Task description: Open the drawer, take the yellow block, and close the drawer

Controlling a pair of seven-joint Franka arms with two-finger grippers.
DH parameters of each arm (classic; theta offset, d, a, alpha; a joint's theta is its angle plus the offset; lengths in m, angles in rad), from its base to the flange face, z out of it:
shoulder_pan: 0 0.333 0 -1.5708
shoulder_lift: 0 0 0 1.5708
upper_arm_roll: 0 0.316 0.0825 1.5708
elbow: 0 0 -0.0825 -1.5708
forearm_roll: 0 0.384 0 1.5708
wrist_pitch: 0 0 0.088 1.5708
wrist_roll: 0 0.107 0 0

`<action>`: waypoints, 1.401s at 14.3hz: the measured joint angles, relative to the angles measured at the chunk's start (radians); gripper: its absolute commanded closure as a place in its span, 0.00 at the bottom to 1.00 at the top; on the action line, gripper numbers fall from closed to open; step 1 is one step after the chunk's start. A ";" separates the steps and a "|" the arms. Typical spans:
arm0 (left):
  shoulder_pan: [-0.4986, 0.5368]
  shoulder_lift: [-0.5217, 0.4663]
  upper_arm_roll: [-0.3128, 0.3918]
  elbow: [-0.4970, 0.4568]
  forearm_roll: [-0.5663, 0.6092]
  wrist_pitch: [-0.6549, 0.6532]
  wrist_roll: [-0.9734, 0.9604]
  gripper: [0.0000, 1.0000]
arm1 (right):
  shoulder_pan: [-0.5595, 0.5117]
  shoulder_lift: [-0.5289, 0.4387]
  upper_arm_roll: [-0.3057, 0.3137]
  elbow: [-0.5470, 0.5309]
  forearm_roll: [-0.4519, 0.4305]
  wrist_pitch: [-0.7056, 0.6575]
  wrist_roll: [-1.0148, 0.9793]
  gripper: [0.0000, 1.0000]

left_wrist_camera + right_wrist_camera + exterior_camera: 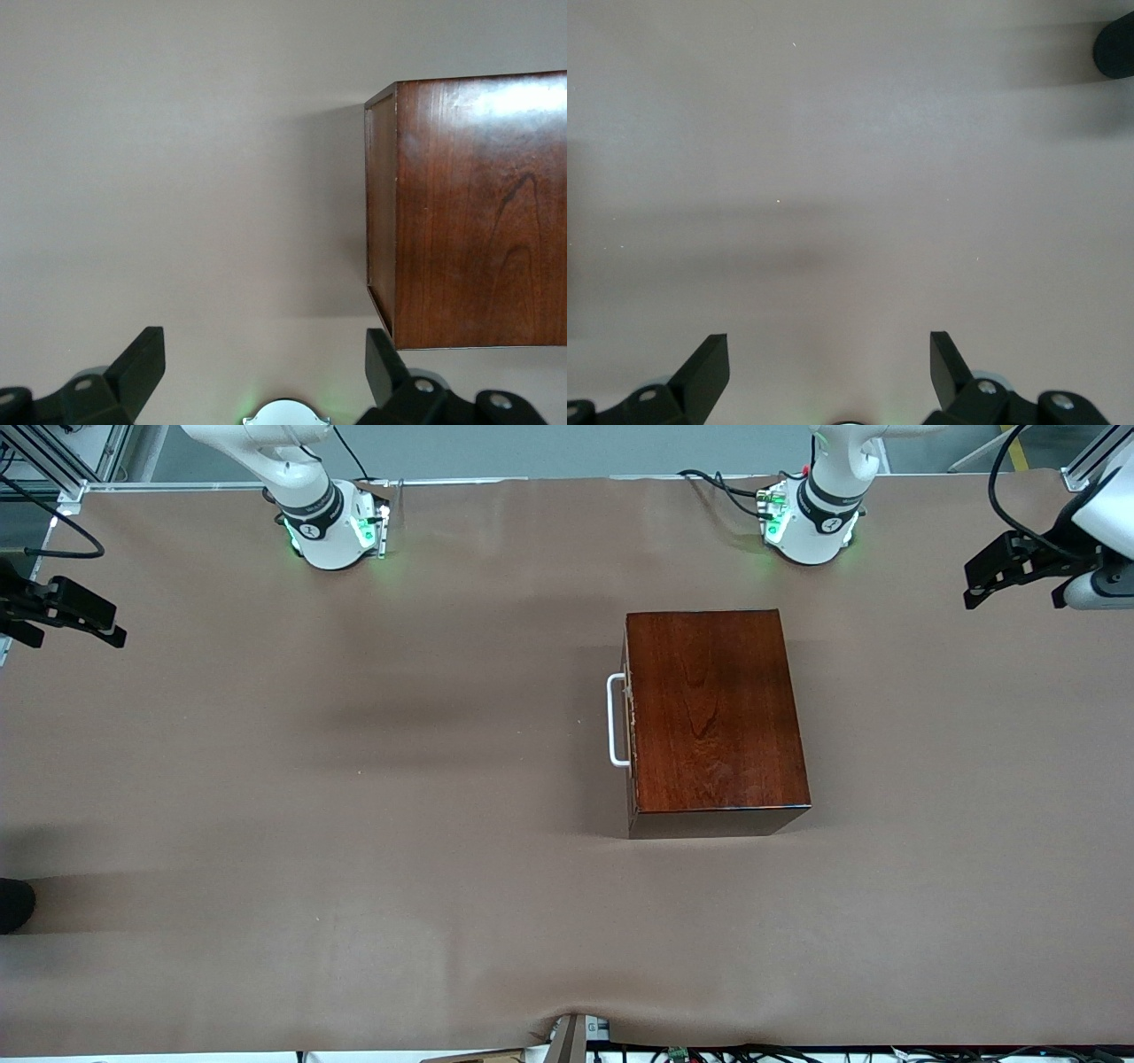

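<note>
The dark reddish-brown wooden box point(713, 713) stands near the middle of the table, toward the left arm's end. Its drawer is shut, and the white bar handle point(616, 720) faces the right arm's end. The yellow block is hidden. My left gripper point(1014, 598) is open and empty, up in the air over the table's edge at the left arm's end. In the left wrist view the left gripper point(266, 341) sees one end of the box point(478, 212). My right gripper point(78, 639) is open and empty over the right arm's end and sees bare table point(830, 345) and a dark round object.
The two arm bases point(332, 527) point(811, 522) stand along the table's back edge. A dark round object point(13, 903) sits at the table's edge at the right arm's end; it also shows in the right wrist view point(1116, 40). Brown cloth covers the table.
</note>
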 measured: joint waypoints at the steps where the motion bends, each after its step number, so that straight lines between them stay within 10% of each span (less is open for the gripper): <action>1: 0.000 0.005 -0.002 0.000 0.000 0.000 0.000 0.00 | 0.000 0.000 0.000 0.000 0.000 0.000 0.000 0.00; 20: -0.301 0.300 -0.104 0.082 0.000 0.172 -0.244 0.00 | -0.003 0.002 -0.002 0.000 0.000 0.000 0.000 0.00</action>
